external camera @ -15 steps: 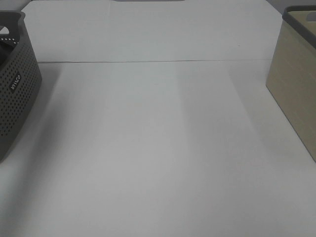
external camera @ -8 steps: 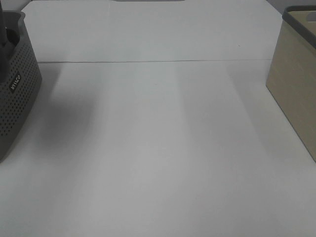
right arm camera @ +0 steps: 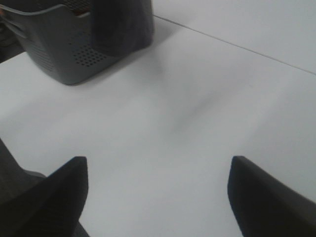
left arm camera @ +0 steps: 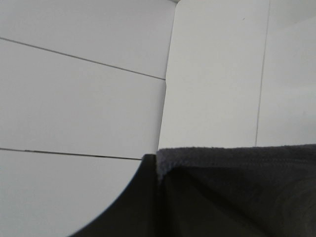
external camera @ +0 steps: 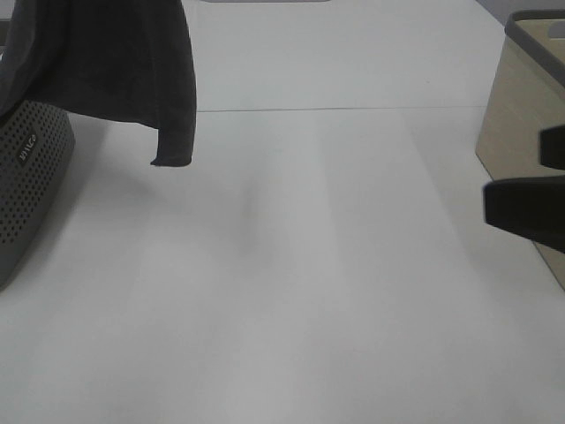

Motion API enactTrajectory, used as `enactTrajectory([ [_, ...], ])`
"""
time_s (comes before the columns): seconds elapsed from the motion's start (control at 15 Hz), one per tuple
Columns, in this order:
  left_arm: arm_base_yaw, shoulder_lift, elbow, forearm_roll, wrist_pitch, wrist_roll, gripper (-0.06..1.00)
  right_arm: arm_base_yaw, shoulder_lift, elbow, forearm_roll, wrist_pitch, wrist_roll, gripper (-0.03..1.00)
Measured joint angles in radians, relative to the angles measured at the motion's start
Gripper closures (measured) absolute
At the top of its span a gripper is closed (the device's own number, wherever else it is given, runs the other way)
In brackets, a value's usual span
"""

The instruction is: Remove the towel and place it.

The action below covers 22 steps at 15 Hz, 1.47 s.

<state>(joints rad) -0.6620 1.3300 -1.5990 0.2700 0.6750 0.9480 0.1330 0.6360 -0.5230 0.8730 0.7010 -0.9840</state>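
At the table's left edge, over the grey basket (external camera: 31, 177): the towel (external camera: 132, 62) hung in the air, bunched at the top, one loose corner dangling beyond the basket's rim and above the table (external camera: 291, 291), not touching it. Could not tell whether its far end lay inside the basket; that part ran out of the high view.

Left gripper (left arm camera: 143, 202): out of the high view. On its own wrist camera, towel cloth filled the space right at the fingers. Jaws pressed together, and I judged them to be pinching the towel's upper edge, since nothing else held it up.

Right gripper (right arm camera: 158, 197): high above the table's right side, just in front of the beige basket (external camera: 521, 132). Jaws spread wide, nothing between them but bare tabletop.

Progress, as a judgement: removal roughly done or nearly so, with the towel raised and mostly free of the grey basket. Placing not yet begun. Left to do: carry it across, possibly with the open right gripper taking a second corner, and set it down.
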Motion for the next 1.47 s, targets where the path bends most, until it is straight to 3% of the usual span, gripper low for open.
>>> enactTrajectory([
  [0.27,-0.101,0.048,0.000,-0.001,-0.044,-0.091,0.94,0.000,0.359,0.000,0.582,0.081,-0.692,0.19],
  [0.53,-0.159,0.091,-0.004,-0.013,-0.118,-0.114,0.94,0.000,0.514,0.000,0.769,0.175,-0.870,0.12],
  [0.8,-0.174,0.163,-0.004,-0.028,-0.191,-0.129,0.94,0.000,0.582,-0.033,0.814,0.178,-0.878,0.12],
  [1.0,-0.174,0.215,-0.014,-0.040,-0.254,-0.129,0.94,0.000,0.647,-0.104,0.822,0.103,-0.721,0.12],
  [1.47,-0.174,0.306,-0.140,-0.084,-0.253,-0.130,0.94,0.000,0.706,-0.123,0.798,0.079,-0.652,0.12],
])
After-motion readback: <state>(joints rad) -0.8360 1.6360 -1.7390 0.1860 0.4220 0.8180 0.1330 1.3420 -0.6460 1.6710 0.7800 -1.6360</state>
